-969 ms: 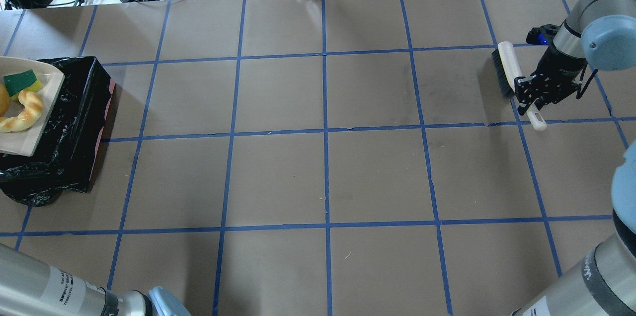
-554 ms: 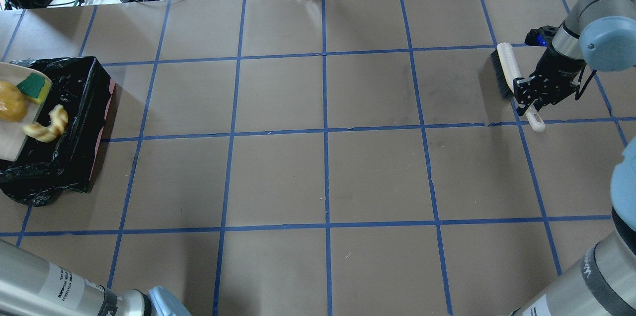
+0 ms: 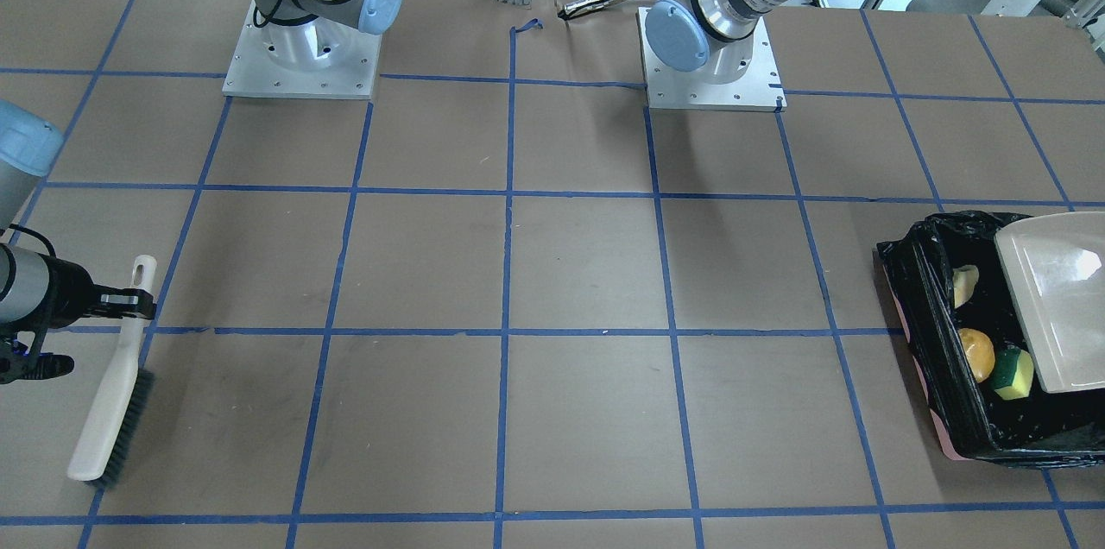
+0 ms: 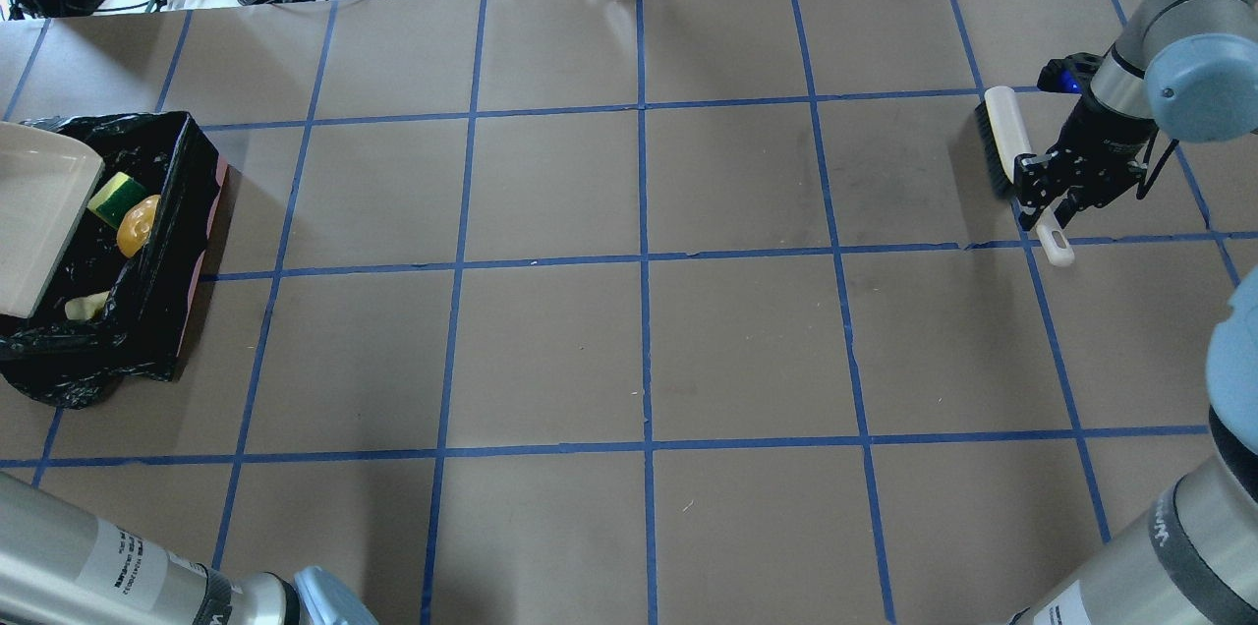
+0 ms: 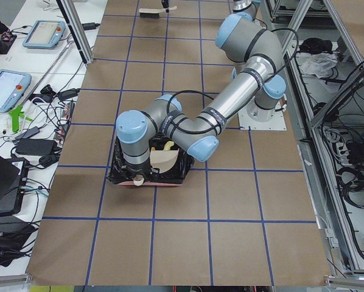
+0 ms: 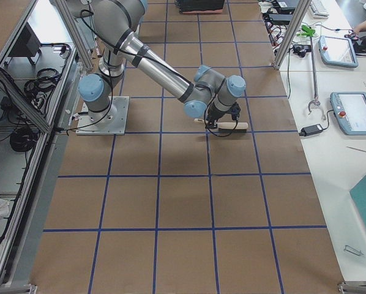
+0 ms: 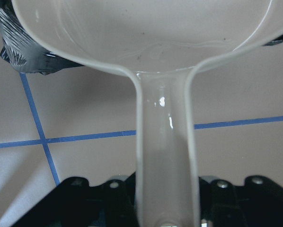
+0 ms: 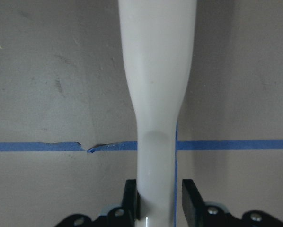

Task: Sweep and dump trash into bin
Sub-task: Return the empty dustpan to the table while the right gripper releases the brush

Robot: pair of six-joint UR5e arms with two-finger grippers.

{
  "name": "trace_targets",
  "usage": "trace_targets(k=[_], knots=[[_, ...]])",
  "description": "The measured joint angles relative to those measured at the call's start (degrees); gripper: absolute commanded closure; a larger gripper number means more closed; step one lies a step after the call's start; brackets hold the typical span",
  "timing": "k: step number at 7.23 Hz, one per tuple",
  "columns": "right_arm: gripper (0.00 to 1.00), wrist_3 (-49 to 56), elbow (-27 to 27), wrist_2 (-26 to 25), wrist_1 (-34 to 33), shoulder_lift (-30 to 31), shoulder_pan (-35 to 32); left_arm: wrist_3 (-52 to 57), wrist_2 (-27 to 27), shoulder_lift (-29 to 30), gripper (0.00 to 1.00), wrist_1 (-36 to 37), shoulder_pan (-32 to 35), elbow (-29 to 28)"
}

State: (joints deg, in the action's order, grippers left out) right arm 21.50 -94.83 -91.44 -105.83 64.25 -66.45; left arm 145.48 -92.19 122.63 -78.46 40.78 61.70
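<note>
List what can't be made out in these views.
- Croissant: overhead view, only one end shows between dustpan and bin wall.
- Dustpan: cut off by the overhead view's left edge and the front view's right edge.
- Left gripper: fingertips outside the overhead view.
- Bin contents: exterior left view, blocked by the left arm.

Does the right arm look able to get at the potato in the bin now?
Probably not: the right pincer is opening around the brush, and the potato lies in the bin at the opposite end.
</note>
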Motion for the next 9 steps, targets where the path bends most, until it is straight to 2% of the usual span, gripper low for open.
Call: trace_targets(k=[3,5,6,9], knots=[[0.0,-0.03,0.35,-0.25,0.31,0.23,-0.06,-5.32,6.17,-1.64,1.0,-6.2,1.96,0.01],[0.0,-0.6,2.22,-0.19,1.83,2.22,-0.96,-9.32,10.03,-2.03,1.0,-9.15,7.02,0.1],[0.0,-2.58,3.85,-0.35,4.87,4.79,-2.64,-11.62,11.74,-1.78,1.0,-10.39,10.18,0.39],[0.0,-17.33,7.08,-3.45,12.48,14.78,-17.26,-19.06,18.0,1.0,1.0,-10.35,18.18,2.38]])
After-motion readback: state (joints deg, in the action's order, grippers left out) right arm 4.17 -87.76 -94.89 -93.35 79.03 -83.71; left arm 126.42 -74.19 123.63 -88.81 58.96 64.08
